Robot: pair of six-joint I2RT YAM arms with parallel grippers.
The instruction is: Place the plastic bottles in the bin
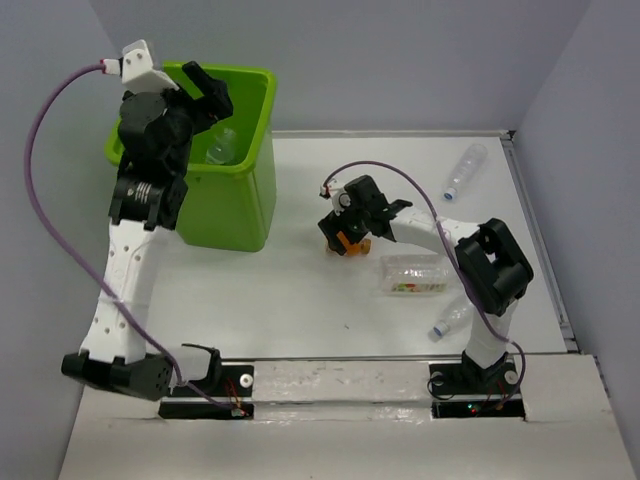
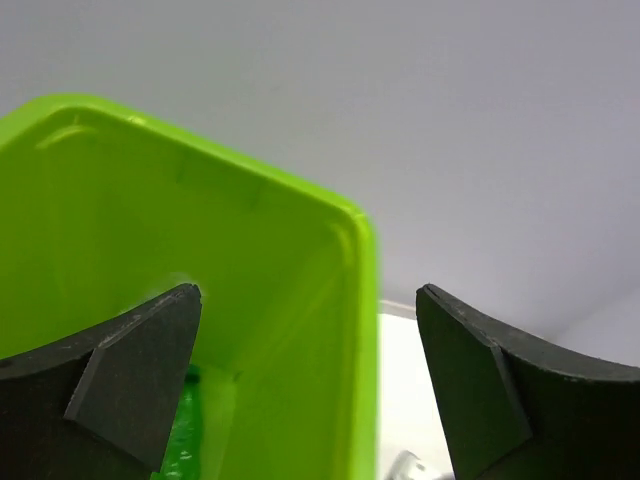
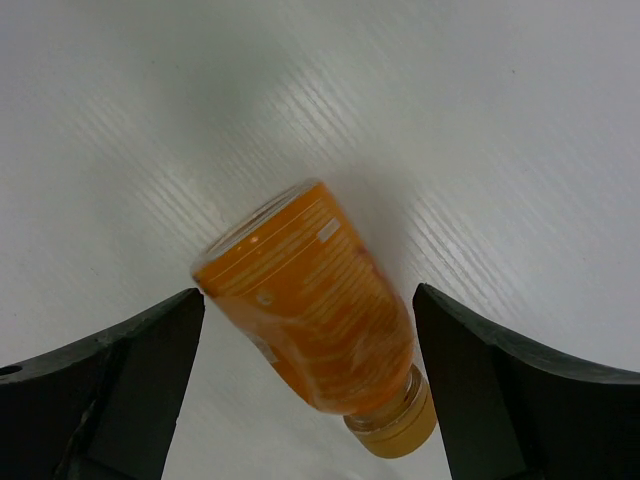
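The left arm [image 1: 125, 270] rises from the near-left edge of the counter [image 1: 300, 300] and stretches toward the far-left corner. The left hand [image 2: 308, 290] points sideways, fingers spread wide. The right arm [image 1: 490, 265] folds at the elbow, forearm reaching left toward mid-counter. The right hand [image 3: 308, 300] points down, fingers held wide apart.

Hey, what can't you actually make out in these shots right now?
1. How many bottles lie in the bin: top view, the left gripper and its arm cover much of the inside; one clear bottle shows.
2. Orange bottle: top view, mostly under the right gripper.
3. Small bottle by the right arm: partly hidden behind it, label too small to read.
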